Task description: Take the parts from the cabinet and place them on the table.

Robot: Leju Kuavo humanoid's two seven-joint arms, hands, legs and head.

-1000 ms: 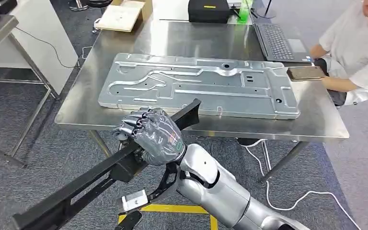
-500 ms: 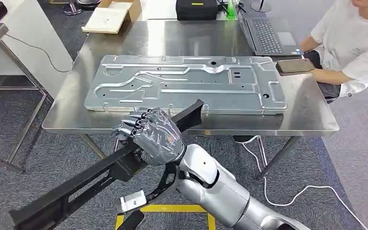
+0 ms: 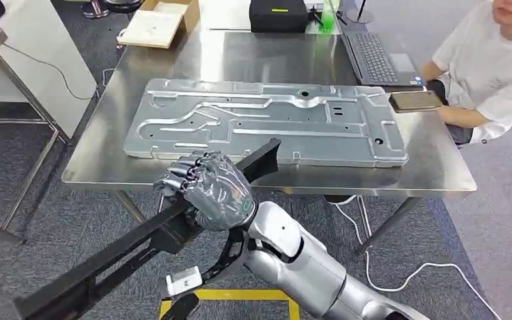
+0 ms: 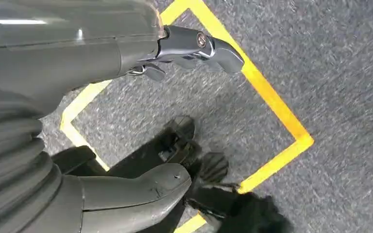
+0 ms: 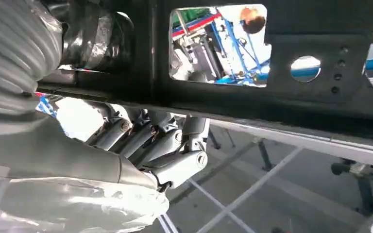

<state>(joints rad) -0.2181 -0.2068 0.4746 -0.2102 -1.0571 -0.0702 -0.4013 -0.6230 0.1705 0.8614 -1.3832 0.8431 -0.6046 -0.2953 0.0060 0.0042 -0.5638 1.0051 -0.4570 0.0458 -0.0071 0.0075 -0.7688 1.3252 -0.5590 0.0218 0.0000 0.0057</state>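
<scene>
Right hand point(image 3: 210, 190) gripping a long black bar point(image 3: 140, 237) just short of the near table edge.

The fingers point(image 5: 175, 167) are wrapping around the bar near its upper end, with the short tip sticking out past the hand and reaching over the near edge of the steel table point(image 3: 440, 170). The rest of the bar is slanting down and away from the hand toward the floor, over grey carpet. Beyond the hand, a large stamped metal panel point(image 3: 267, 123) is covering most of the tabletop, leaving a narrow bare strip along the near edge and wider bare steel behind it. Far off beyond the hand, a person point(image 3: 487, 67) is sitting by a laptop point(image 3: 377, 57). The left hand point(image 4: 126, 53) is hanging over a yellow floor line point(image 4: 272, 107), holding nothing, fingers apart.
</scene>
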